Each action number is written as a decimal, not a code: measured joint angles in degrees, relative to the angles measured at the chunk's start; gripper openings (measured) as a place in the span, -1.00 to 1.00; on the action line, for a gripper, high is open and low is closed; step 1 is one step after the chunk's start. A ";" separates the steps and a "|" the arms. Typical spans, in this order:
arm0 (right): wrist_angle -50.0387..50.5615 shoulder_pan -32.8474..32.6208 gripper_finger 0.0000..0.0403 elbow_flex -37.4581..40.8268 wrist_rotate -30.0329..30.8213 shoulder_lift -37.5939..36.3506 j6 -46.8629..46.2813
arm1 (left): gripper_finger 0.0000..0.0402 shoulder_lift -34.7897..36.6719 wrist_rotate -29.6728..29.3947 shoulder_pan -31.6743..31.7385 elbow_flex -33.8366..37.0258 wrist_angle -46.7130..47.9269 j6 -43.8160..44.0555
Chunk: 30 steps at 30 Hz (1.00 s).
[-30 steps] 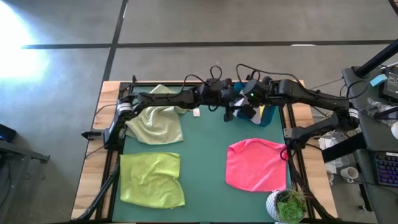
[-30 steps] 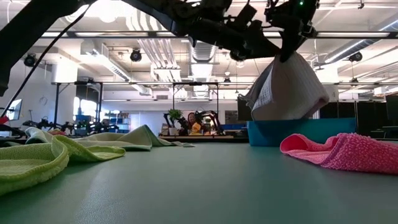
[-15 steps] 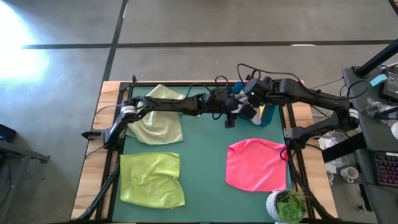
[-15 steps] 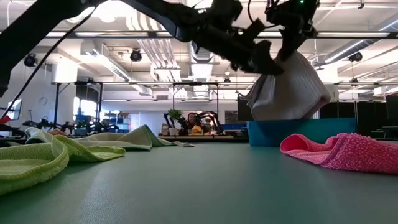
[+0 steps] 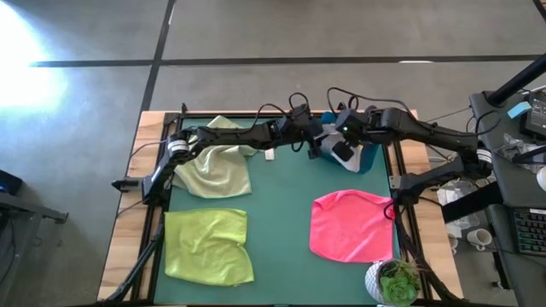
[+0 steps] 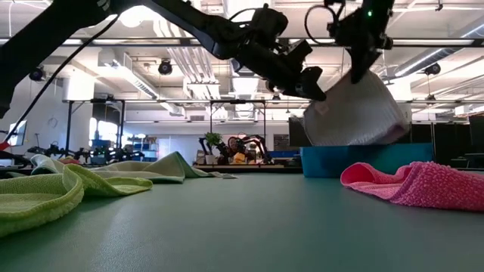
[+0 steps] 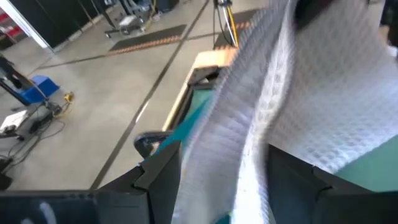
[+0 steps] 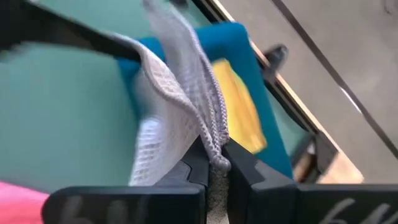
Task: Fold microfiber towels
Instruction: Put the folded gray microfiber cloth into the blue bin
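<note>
A light grey towel (image 6: 355, 109) hangs over the blue bin (image 6: 363, 160) at the table's far right, with my right gripper (image 6: 361, 68) shut on its top. My left gripper (image 6: 311, 89) reaches in from the left, open. In the left wrist view its fingers (image 7: 158, 180) stand on either side of a hanging fold of the grey towel (image 7: 249, 143). A yellow towel (image 8: 239, 118) lies in the bin. The pale green towel (image 5: 213, 166), the lime green towel (image 5: 209, 247) and the pink towel (image 5: 350, 226) lie on the green mat. My right gripper pinches a bunched edge of the grey towel (image 8: 214, 155) between its two fingers, coming from above and pointing slantwise down. The towel hangs slack below the fingers, and its lower part (image 6: 348, 140) reaches down behind the bin's rim. Whether my left gripper touches the fold between its fingers cannot be told.
A potted plant (image 5: 392, 281) stands at the table's near right corner. A small white tag (image 5: 269, 154) lies on the mat near the pale green towel. Bare mat (image 5: 281, 213) lies between the lime green and pink towels.
My left gripper has sunk and tipped downward toward the grey towel, staying open, and its fingers now stand at the towel's left side. The hanging grey towel has swung a little toward the table's right edge.
</note>
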State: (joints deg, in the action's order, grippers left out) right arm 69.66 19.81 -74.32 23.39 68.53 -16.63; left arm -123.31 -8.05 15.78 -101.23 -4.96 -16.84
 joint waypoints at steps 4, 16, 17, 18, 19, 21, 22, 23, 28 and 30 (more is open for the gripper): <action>-0.80 2.24 -0.94 3.94 1.35 0.00 -1.46 | -0.05 -0.19 0.00 0.43 0.14 -2.81 0.01; -11.69 9.01 -0.94 17.78 4.33 0.04 -4.20 | -0.05 -1.33 -3.01 1.50 0.28 -3.49 -0.05; -12.55 9.54 -0.94 18.98 5.10 0.04 -4.04 | -0.05 -1.33 -3.02 1.50 0.24 -3.49 -0.07; -12.86 10.05 -0.94 19.96 6.20 0.04 -4.21 | -0.05 -1.33 -3.01 1.50 0.14 -3.52 -0.07; -12.72 10.44 -0.94 20.82 7.71 0.04 -4.92 | -0.05 -1.33 -3.02 1.50 0.13 -3.60 -0.07; -12.15 11.37 -0.94 22.27 9.82 0.04 -5.88 | -0.05 -1.33 -3.02 1.50 0.13 -3.58 -0.07; -12.18 11.96 -0.94 22.94 10.10 0.04 -5.75 | -0.05 -1.33 -3.00 1.50 0.19 -3.53 -0.07; -12.20 12.55 -0.94 23.61 10.21 0.04 -5.38 | -0.05 -1.33 -3.02 1.50 0.24 -3.43 -0.07; -14.57 14.81 -0.94 28.10 14.86 0.16 -6.82 | -0.05 -1.33 -3.02 1.52 0.24 -3.47 -0.09; -17.11 15.91 -0.94 29.19 13.90 0.17 -6.87 | -0.05 -1.33 -3.02 1.52 0.24 -3.47 -0.09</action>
State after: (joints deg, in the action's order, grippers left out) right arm 52.55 35.72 -45.13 37.29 68.70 -23.51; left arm -124.64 -11.07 17.30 -100.99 -8.43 -16.93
